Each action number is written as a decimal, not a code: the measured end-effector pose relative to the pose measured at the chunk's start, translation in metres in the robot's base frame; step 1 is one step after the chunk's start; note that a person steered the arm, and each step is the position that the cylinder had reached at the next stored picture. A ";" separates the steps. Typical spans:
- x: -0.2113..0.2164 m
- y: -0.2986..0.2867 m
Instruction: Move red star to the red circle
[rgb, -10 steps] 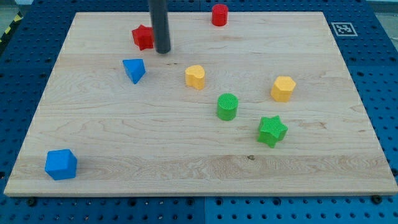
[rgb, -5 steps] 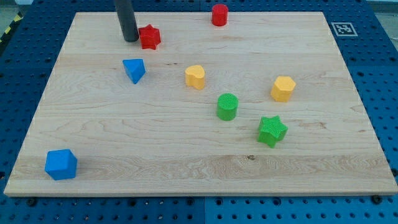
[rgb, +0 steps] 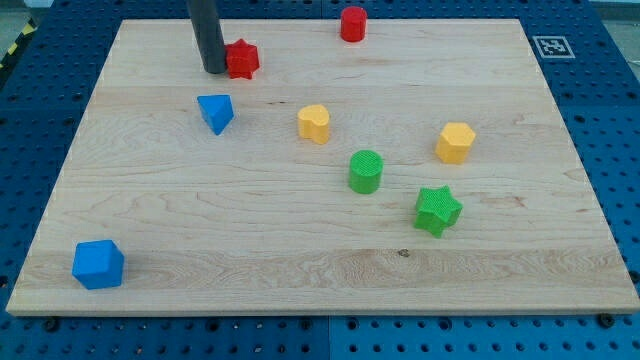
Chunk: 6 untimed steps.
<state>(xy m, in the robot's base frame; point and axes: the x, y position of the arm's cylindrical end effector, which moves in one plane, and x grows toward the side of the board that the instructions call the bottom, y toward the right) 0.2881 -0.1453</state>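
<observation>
Dark rod, no hand on this arm, so nothing is opening or closing: my tip (rgb: 215, 70) is sitting just at the view's left of the red star (rgb: 241, 59), touching or nearly so (hard to tell). You are looking at the red circle (rgb: 352, 23) lying well to the view's right and slightly up on the wooden surface (rgb: 300, 250), so a rightward push suits.

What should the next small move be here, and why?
Probably a short push toward the view's right and slightly up. My tip sits right against the left side of the red star, and the red circle stands farther right, near the board's top edge, with no block between them.
</observation>
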 end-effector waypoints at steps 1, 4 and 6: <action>-0.002 0.001; 0.020 0.079; 0.002 0.095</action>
<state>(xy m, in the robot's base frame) 0.2901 -0.0508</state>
